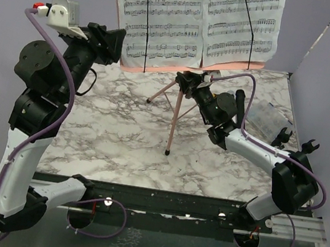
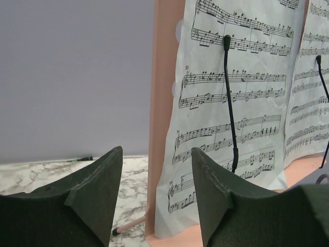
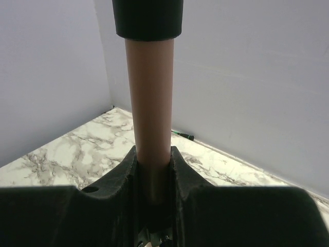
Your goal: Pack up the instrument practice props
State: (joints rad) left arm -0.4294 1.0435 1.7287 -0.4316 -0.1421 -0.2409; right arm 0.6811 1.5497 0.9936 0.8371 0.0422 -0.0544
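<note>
The pink tripod music rest (image 1: 177, 110) stands mid-table. Its board (image 1: 185, 69) carries two white sheet-music pages (image 1: 165, 18), each pinned by a thin black arm (image 1: 147, 27). My right gripper (image 1: 191, 81) is shut on the rest's pole just under the board. In the right wrist view the pink pole (image 3: 149, 92) sits clamped between the fingers, at the gripper (image 3: 152, 154). My left gripper (image 1: 121, 45) is open at the board's lower left corner. In the left wrist view the gripper (image 2: 157, 150) straddles the pink board edge (image 2: 164, 103) and a page (image 2: 236, 103) without touching them. No microphone is clearly visible.
A clear plastic box (image 1: 269, 120) lies at the right behind the right arm. Two black forked holder tops (image 1: 308, 145) and a black upright piece (image 1: 240, 101) stand near it, partly hidden. A thin green-and-black tool (image 3: 183, 135) lies by the back wall. Walls close in three sides.
</note>
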